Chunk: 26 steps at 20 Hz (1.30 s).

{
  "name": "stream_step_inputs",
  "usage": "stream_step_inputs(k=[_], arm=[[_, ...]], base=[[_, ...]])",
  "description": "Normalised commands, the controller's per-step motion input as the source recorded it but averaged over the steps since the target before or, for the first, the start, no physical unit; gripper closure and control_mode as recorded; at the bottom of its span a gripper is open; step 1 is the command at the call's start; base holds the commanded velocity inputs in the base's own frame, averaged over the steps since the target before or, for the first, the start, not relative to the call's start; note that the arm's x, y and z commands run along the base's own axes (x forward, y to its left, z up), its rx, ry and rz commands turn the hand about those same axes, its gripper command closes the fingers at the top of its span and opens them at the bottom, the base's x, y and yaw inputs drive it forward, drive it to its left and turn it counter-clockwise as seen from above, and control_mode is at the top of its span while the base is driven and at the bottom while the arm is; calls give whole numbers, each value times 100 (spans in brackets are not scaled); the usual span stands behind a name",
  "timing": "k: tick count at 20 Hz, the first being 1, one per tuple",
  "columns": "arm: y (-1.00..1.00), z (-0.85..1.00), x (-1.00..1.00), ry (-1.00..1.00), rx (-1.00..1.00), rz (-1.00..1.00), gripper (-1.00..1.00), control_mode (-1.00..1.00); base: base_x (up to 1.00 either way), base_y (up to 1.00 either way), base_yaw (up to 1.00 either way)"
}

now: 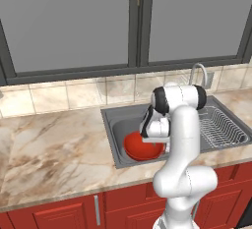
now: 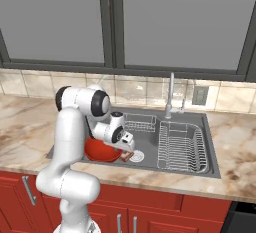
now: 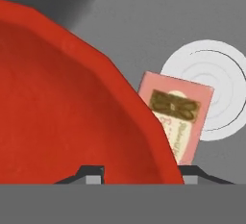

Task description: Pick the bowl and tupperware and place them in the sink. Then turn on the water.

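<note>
The glossy red bowl (image 1: 139, 148) (image 2: 100, 152) (image 3: 62, 103) sits low in the left basin of the grey sink (image 1: 109, 125) (image 2: 212, 147). My gripper (image 1: 148, 140) (image 2: 125, 148) (image 3: 142, 170) reaches down into the basin at the bowl's right edge. In the hand view the bowl's wall runs between the two fingertips, one inside the bowl and one outside, and the jaws are still open around that rim. The curved chrome faucet (image 1: 197, 71) (image 2: 171, 94) stands behind the sink, and no water shows at its spout. The tupperware is out of view.
A small pink packet (image 3: 180, 117) (image 2: 128, 155) leans against the bowl, beside the white drain (image 3: 214, 88) (image 2: 136, 155). A wire dish rack (image 1: 224, 127) (image 2: 181, 147) fills the right basin. A small wire basket (image 2: 140, 123) hangs at the sink's back. Marble counter (image 1: 54, 144) stretches left.
</note>
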Motion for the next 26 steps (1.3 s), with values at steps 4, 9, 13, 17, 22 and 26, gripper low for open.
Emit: stream_step_inputs(k=[4,9,13,17,22,26], arm=[[10,-28,18,0,-7,0,100,-100],[12,-11,7,0,-4,0,100,-100],[8,0,0,0,0,0,100,-100],[18,0,0,0,0,0,-100,-100],[8,0,0,0,0,0,-100,-100],[0,0,0,0,0,0,-100,-100]], base=[[0,0,0],[0,0,0],[0,0,0],[0,0,0],[0,0,0],[0,0,0]])
